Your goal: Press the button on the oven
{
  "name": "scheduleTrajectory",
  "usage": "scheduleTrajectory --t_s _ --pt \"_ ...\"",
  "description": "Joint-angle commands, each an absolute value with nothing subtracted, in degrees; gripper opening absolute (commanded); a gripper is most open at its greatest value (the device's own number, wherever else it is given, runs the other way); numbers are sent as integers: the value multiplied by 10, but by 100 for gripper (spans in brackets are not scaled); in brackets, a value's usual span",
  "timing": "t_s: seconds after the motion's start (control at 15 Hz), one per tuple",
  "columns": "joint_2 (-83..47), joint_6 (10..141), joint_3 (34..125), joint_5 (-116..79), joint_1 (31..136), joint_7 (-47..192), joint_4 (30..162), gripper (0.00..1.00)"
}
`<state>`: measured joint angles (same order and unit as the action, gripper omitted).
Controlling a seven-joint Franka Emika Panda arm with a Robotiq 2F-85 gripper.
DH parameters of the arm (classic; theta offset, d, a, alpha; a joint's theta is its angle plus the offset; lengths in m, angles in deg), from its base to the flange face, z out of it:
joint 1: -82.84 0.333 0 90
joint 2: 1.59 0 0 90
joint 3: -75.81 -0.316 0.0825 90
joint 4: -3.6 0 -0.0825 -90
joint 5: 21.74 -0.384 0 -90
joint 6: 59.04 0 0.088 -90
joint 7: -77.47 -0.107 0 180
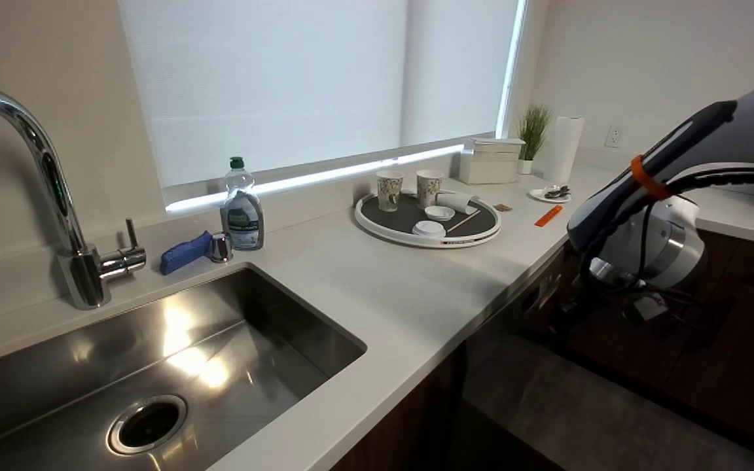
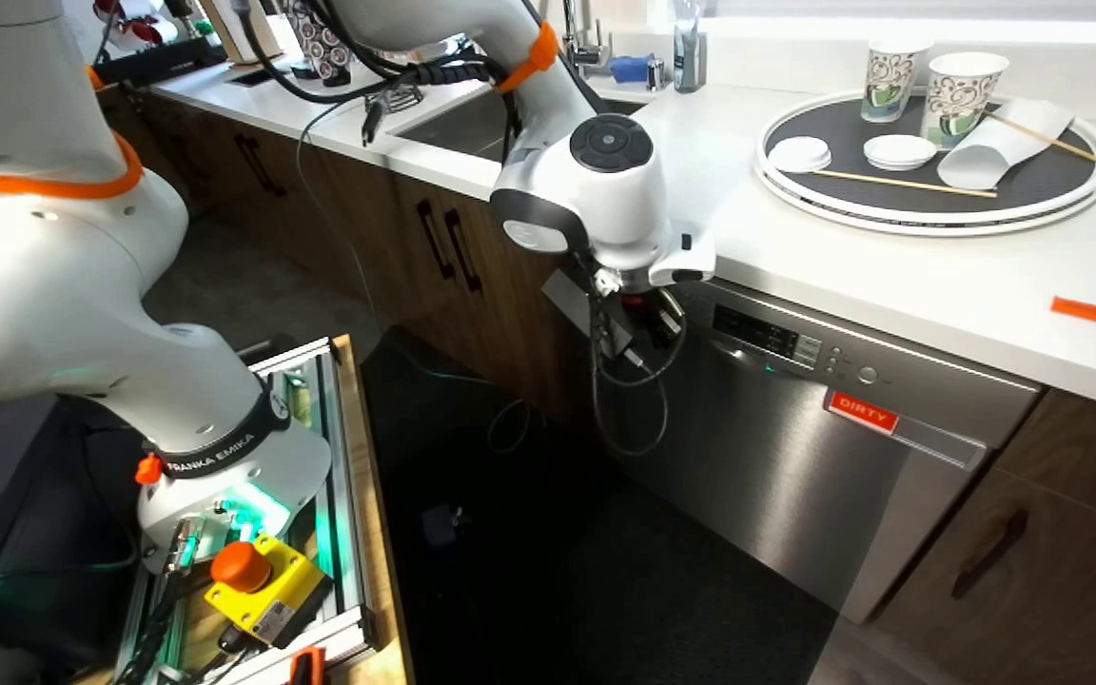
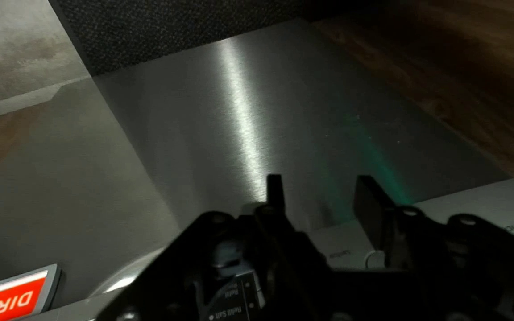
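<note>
What the task calls the oven [image 2: 786, 466] looks like a dishwasher with a brushed steel front, built in under the counter. Its top strip carries a dark display [image 2: 754, 328], small keys and a round button [image 2: 868, 375]. From the wrist, the steel front [image 3: 185, 129] fills most of the picture. My gripper [image 3: 319, 189] is open before the control strip, its dark fingers apart with nothing between them. A ring marking [image 3: 374, 259] on the strip is partly covered by a finger. Contact with the panel cannot be told. Both exterior views leave the fingertips too dark to make out.
A red DIRTY sign [image 2: 862, 411] sits on the appliance front. Above runs the white counter [image 2: 824, 257], with a round tray [image 2: 929, 228] of cups and lids. The sink [image 1: 220, 340] lies farther along. Wooden cabinet doors [image 2: 472, 333] flank the appliance, and cables hang by the wrist.
</note>
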<state>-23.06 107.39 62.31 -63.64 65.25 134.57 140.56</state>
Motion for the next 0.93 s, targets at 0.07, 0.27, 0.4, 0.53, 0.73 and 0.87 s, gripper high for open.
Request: scheduleTrajectory --t_s 0.07,0.27,0.4,0.53,0.73,0.87 --pt "-178 1065 664 -584 704 1268 1456 86" --pt "-155 1066 685 -556 730 1226 1478 100" --pt "-138 1066 700 -535 745 1198 1493 100" --pt "-124 1069 715 -511 760 1167 1509 100" --pt "-95 1075 735 -477 778 1122 1536 100" --pt "-73 1078 752 -446 790 1082 1557 100"
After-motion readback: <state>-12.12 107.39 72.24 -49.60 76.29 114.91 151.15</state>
